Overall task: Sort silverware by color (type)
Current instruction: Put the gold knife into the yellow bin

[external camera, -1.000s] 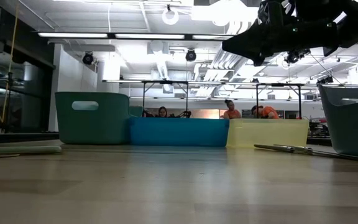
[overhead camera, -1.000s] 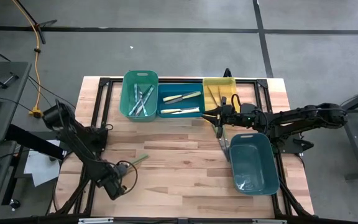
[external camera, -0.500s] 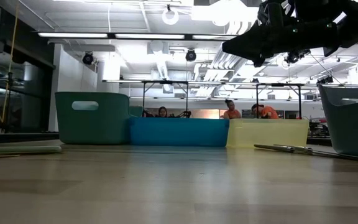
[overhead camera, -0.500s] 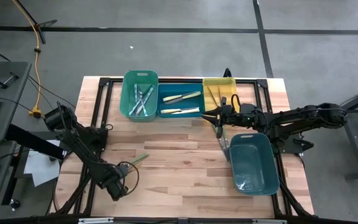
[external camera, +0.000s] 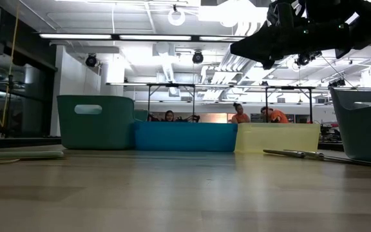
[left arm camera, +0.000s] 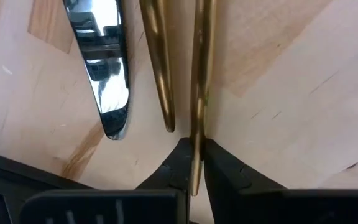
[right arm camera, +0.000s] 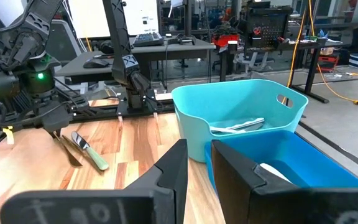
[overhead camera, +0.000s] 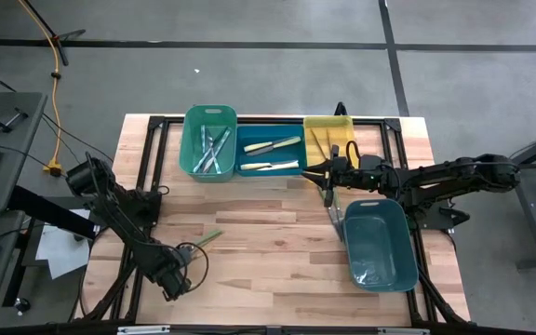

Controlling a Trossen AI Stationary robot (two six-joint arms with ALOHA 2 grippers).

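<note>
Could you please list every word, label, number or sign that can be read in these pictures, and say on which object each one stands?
No text can be read in any view.
Teal bin, blue bin, yellow bin, large teal bin: no labels visible.
Screens behind the table in the right wrist view: bright, nothing readable.
Silverware: no markings to be made out.

Silverware (overhead camera: 214, 149) flat in three far bins (green-handled piece (overhead camera: 210, 238) loose on wood, near left).
</note>
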